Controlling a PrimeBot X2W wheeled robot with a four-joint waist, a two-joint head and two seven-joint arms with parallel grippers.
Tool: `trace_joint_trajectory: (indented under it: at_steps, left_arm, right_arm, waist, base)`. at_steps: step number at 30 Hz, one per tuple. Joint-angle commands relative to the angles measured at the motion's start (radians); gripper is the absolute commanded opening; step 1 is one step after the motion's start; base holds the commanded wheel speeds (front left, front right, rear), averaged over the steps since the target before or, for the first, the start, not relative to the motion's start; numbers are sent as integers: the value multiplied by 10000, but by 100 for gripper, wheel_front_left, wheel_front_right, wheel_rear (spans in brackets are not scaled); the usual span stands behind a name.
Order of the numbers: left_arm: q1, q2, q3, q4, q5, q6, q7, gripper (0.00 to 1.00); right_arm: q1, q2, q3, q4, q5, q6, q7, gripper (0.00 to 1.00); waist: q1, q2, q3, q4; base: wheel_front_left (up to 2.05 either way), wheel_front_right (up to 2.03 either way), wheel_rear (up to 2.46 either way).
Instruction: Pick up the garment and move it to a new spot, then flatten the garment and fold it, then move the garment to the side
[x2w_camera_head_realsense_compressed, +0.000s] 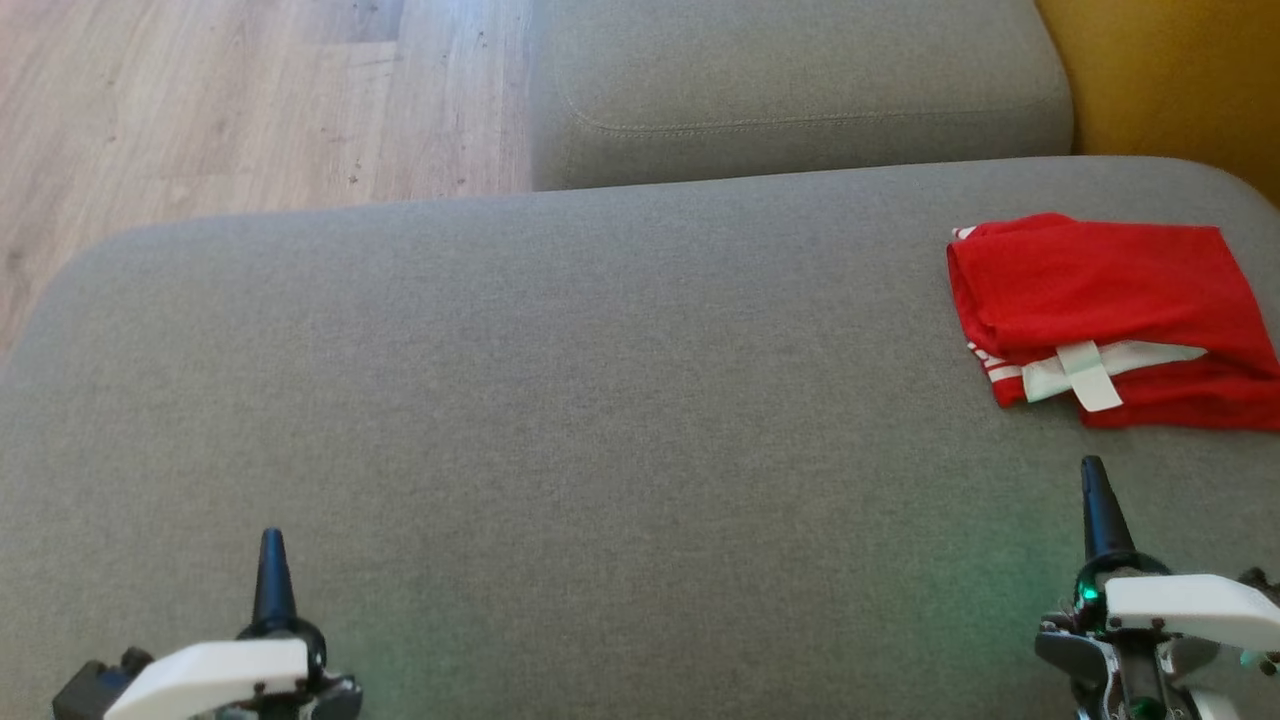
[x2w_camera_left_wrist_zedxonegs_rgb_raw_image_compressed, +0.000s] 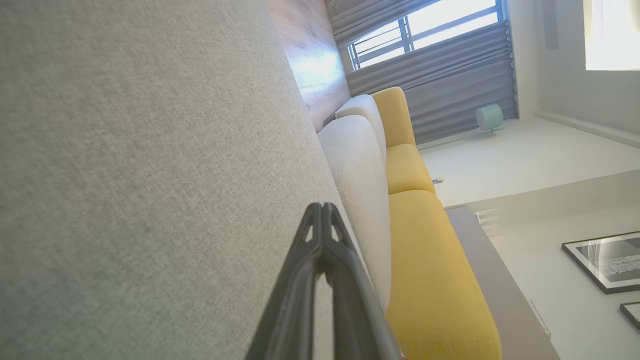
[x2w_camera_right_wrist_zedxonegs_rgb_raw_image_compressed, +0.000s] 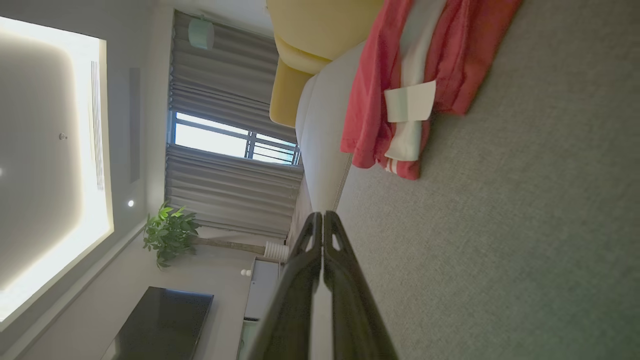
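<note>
Garment (x2w_camera_head_realsense_compressed: 1110, 300) ahead of right tool (x2w_camera_head_realsense_compressed: 1093, 472)

The red garment (x2w_camera_head_realsense_compressed: 1110, 290) runs off the head view's right edge.

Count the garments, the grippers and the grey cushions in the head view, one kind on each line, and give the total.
Garments: 1, the red garment
Grippers: 2, the left gripper and the right gripper
Grey cushions: 2, the front cushion and the rear cushion
Total: 5
</note>
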Motion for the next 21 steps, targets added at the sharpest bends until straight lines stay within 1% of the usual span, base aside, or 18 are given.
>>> trace_joint_trajectory:
  at_steps: [1, 10, 21]
  left_arm:
    - [-741, 143, 423, -230, -372, -113, 76, 0]
    - [-1020, 135, 654, -104, -1519, -196, 371, 0]
    - [-1298, 124, 889, 21, -2660, -279, 668, 0]
  right_arm:
    - [-539, -229, 92, -303, 396, -8, 109, 0]
    - [-782, -228, -115, -275, 1509, -8, 405, 0]
    - [-1025, -224, -326, -248, 2616, -9, 703, 0]
  waist:
    - [0, 0, 14, -17]
    - [0, 0, 80, -93]
    - [0, 0, 146, -170]
  base:
    - [0, 0, 0]
    - [0, 0, 0]
    - [0, 0, 0]
